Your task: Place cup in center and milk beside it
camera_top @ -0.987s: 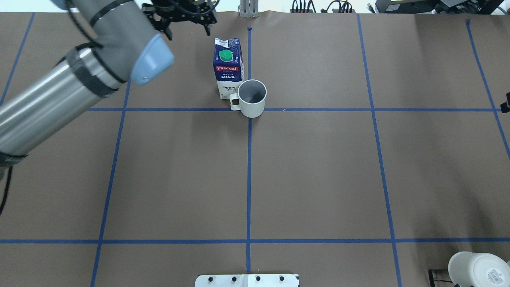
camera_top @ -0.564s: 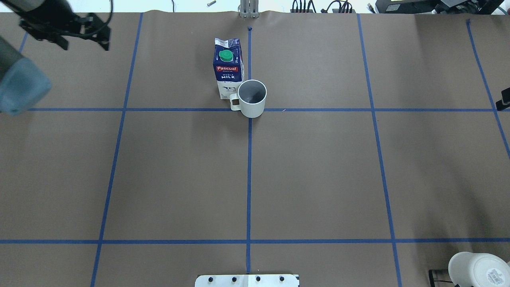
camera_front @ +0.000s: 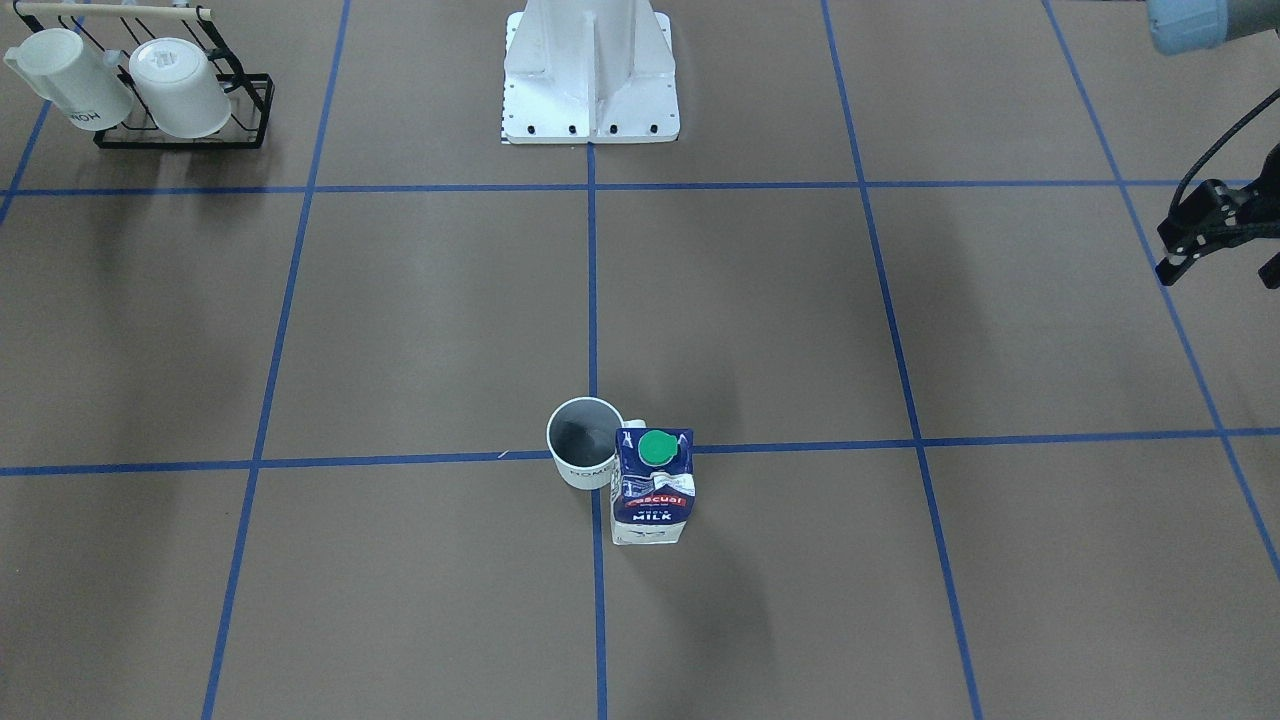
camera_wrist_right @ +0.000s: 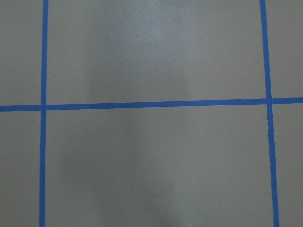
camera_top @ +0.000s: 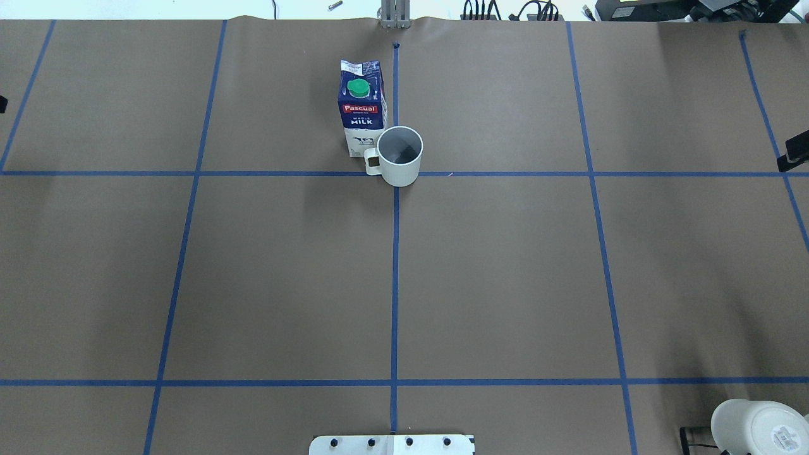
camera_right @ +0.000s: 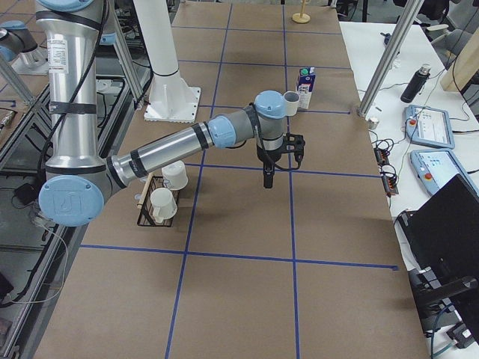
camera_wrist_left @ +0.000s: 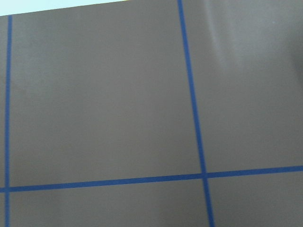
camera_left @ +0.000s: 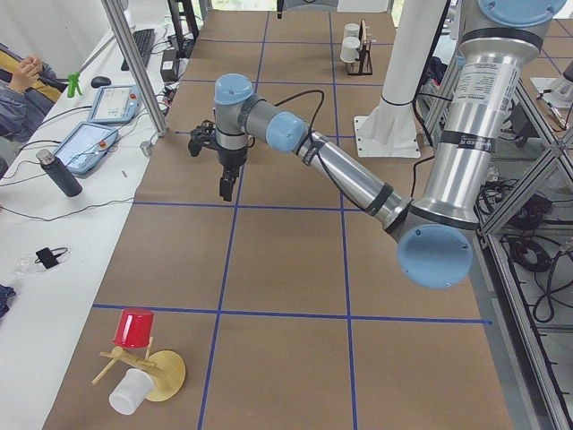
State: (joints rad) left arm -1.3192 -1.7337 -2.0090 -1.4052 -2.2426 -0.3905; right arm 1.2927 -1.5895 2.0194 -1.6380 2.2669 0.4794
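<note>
The cup (camera_top: 400, 155), a white mug with a dark grey inside, stands upright on the crossing of blue tape lines; it also shows in the front view (camera_front: 585, 455). The milk (camera_top: 361, 107), a navy and white carton with a green cap, stands upright touching or nearly touching the cup's handle side (camera_front: 653, 485). My left gripper (camera_front: 1217, 268) hangs open and empty far off at the table's left side. Only a dark sliver of my right gripper (camera_top: 793, 155) shows at the overhead view's right edge, so I cannot tell its state.
A black wire rack (camera_front: 150, 100) with two white mugs stands near the robot's right corner (camera_top: 758, 426). The white base plate (camera_front: 590, 90) sits at the robot's edge. A wooden stand (camera_left: 148, 372) with a red and a white cup is at the left end.
My left arm has swung away from above the milk to the left and out of the overhead view. The cup and milk have not moved.
</note>
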